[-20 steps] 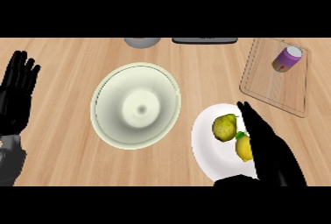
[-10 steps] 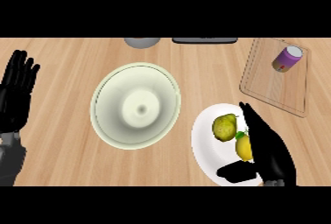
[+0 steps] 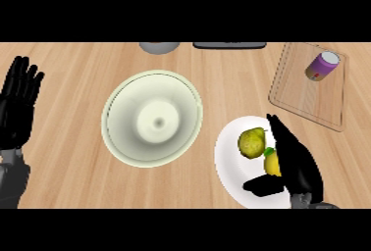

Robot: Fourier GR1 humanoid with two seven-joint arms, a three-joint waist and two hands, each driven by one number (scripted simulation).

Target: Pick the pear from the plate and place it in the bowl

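A yellow-green pear (image 3: pixel 253 142) lies on the white plate (image 3: pixel 229 162) at the lower right. A second yellow piece (image 3: pixel 272 164) sits just in front of it, partly hidden by my right hand (image 3: pixel 297 164). That hand lies over the plate's right side, fingers straight and pointing up, thumb stretched left below the fruit. The pale green bowl (image 3: pixel 153 118) stands in the middle of the counter, nothing inside. My left hand (image 3: pixel 19 105) rests open at the left edge, fingers up.
A wooden cutting board (image 3: pixel 308 93) lies at the upper right with a purple can (image 3: pixel 322 65) on it. A grey round object (image 3: pixel 159 47) and a dark flat item (image 3: pixel 229 44) sit at the far edge.
My right hand has slid a little lower and closer to the fruit, its thumb now under the yellow piece. The left hand has barely shifted.
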